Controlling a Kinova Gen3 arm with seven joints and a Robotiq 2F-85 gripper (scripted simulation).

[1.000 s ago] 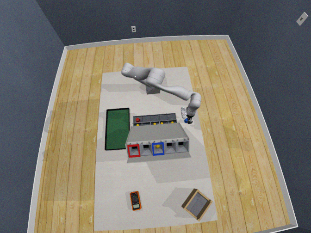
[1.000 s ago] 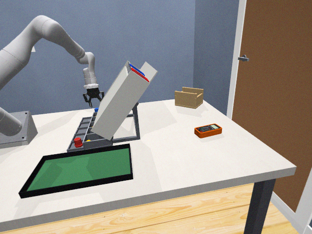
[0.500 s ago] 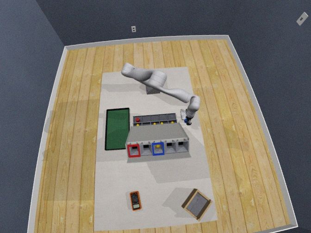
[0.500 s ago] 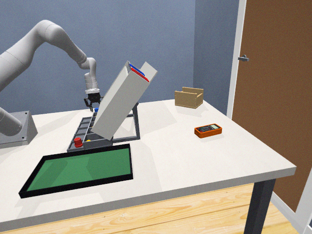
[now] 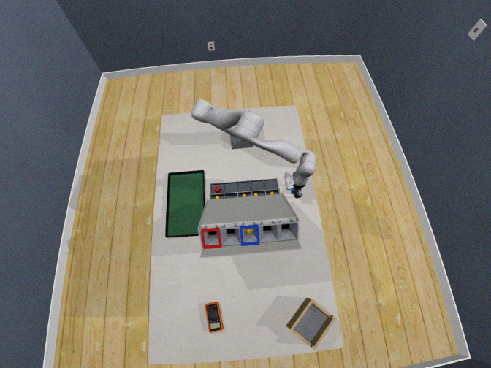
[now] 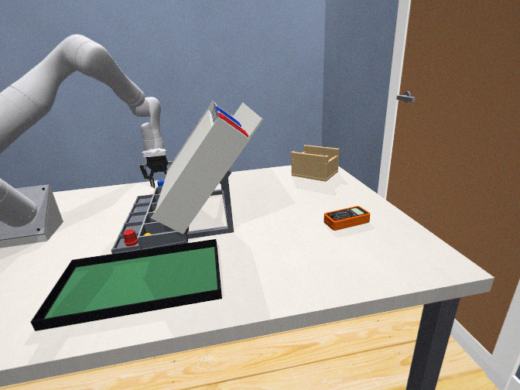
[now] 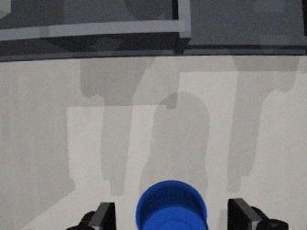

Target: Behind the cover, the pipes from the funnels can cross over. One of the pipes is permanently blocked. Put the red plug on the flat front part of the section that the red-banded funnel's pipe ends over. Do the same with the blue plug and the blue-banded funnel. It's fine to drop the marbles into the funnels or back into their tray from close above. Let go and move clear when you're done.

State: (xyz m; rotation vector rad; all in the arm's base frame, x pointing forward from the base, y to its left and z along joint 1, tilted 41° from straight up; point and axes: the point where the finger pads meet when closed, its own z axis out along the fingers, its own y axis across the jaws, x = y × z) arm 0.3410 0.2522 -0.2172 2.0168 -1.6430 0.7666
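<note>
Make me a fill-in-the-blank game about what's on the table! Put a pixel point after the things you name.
1. The plug (image 5: 217, 189) (image 6: 130, 237) standing in a tray section is ____.
2. The plug (image 5: 293, 190) (image 6: 160, 183) (image 7: 172, 214) between the open gripper's (image 5: 297, 193) (image 6: 160, 181) (image 7: 172, 214) fingers is ____.
3. The marble (image 5: 248, 231) in the blue-banded funnel (image 5: 249, 243) is ____.
4. The multimeter's (image 5: 214, 317) (image 6: 347, 217) case is ____.

Missing words: red; blue; yellow; orange

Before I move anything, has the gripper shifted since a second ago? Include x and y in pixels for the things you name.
Yes, down: in the exterior view the gripper (image 5: 297, 193) (image 6: 159, 182) (image 7: 171, 215) sits slightly lower beside the slanted cover (image 5: 245, 209) (image 6: 201, 168), its fingers nearer the table (image 5: 237, 277) (image 6: 293, 251) (image 7: 192, 82).
</note>
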